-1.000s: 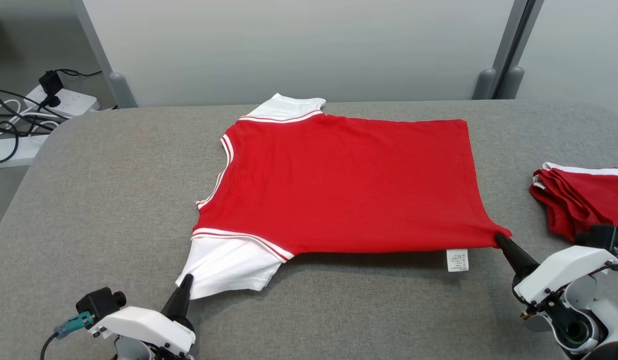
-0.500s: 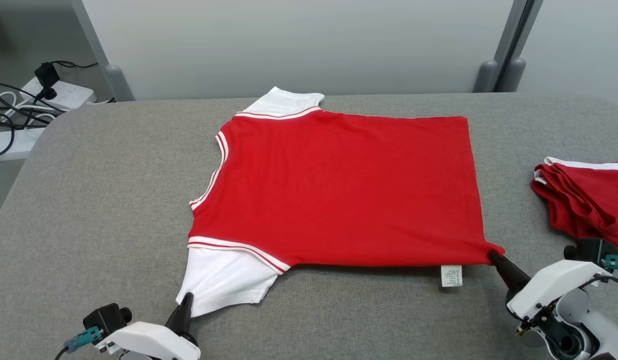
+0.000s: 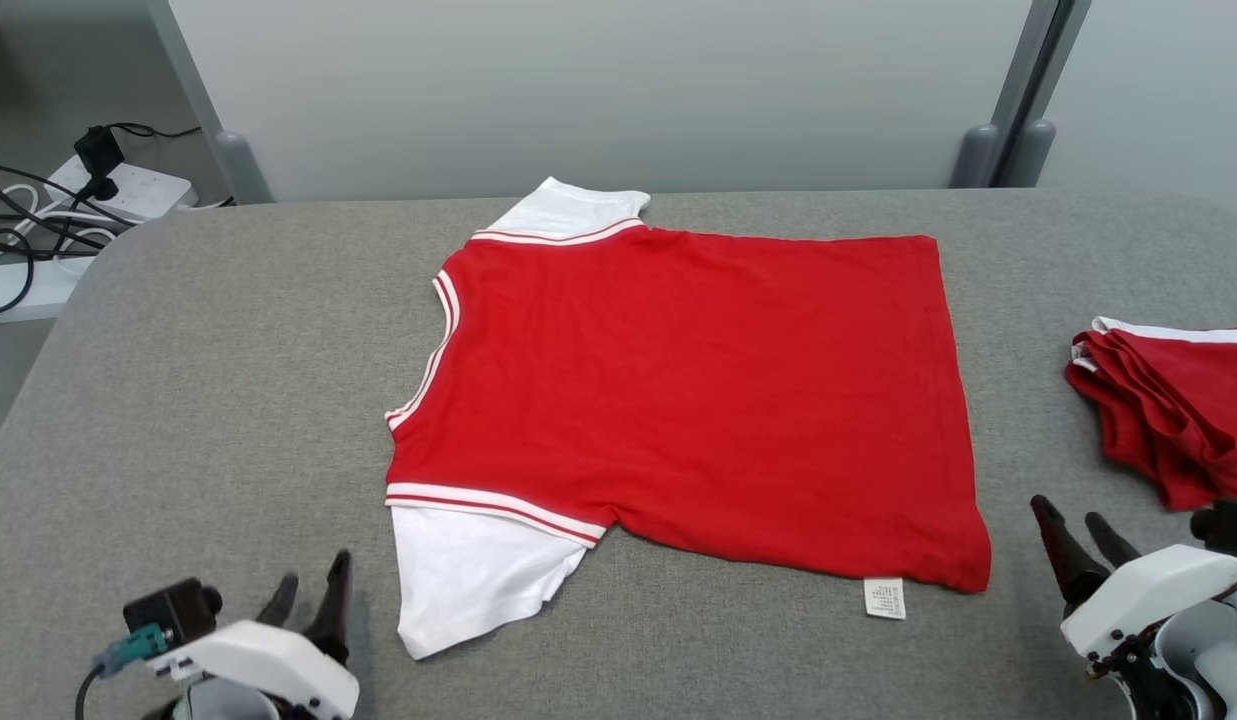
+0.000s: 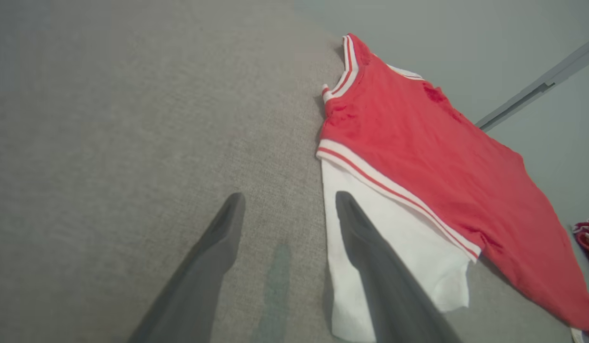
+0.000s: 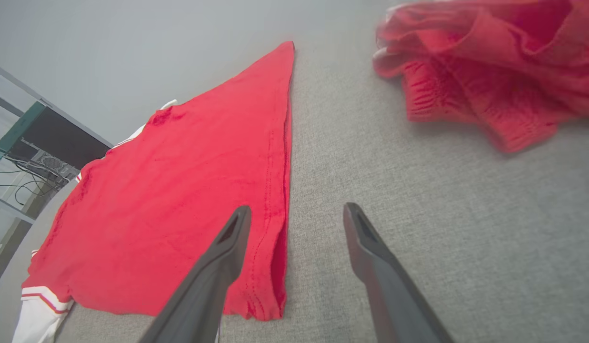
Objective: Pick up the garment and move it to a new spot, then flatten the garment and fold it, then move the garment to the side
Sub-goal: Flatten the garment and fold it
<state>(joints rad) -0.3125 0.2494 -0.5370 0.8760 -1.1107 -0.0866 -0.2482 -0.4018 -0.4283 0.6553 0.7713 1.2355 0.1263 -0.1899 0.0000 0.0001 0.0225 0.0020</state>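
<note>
Red white-sleeved T-shirt (image 3: 698, 400) flat on grey fabric table (image 3: 228, 350); left gripper (image 3: 314, 572) and right gripper (image 3: 1066, 512) fingers apart, empty, near front edge

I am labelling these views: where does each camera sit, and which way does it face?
Head view: on the robot's head, facing forward and down at the table with the shirt spread flat; left gripper lower left, right gripper lower right, both open.
Left wrist view: on the left wrist, facing along its fingers toward the white sleeve.
Right wrist view: on the right wrist, facing along its fingers, shirt at left, pile of red clothes upper right.
Shared: all three show the shirt.
</note>
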